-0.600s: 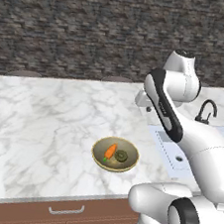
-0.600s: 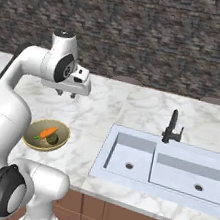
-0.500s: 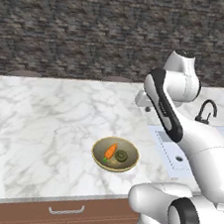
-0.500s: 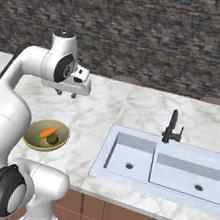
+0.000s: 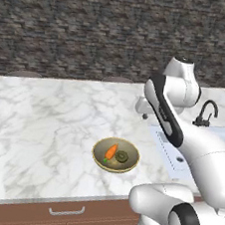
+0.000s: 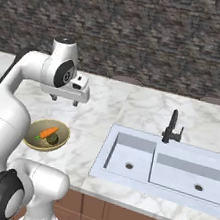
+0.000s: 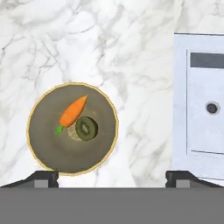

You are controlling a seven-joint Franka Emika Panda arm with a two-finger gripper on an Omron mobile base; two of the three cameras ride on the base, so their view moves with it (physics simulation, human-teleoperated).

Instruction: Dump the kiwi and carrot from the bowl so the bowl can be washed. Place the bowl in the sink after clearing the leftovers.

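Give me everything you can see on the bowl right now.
The bowl is shallow and round, with an olive-tan rim and a darker inside. It sits upright on the marble counter, apart from the sink. The carrot and the kiwi lie inside it, touching. Nothing grips it; the gripper hangs open above.

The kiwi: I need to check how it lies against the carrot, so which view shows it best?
The hand view: it looks straight down on the kiwi, large, touching the carrot inside the bowl. Both base views show it only as a small dark spot beside the carrot.
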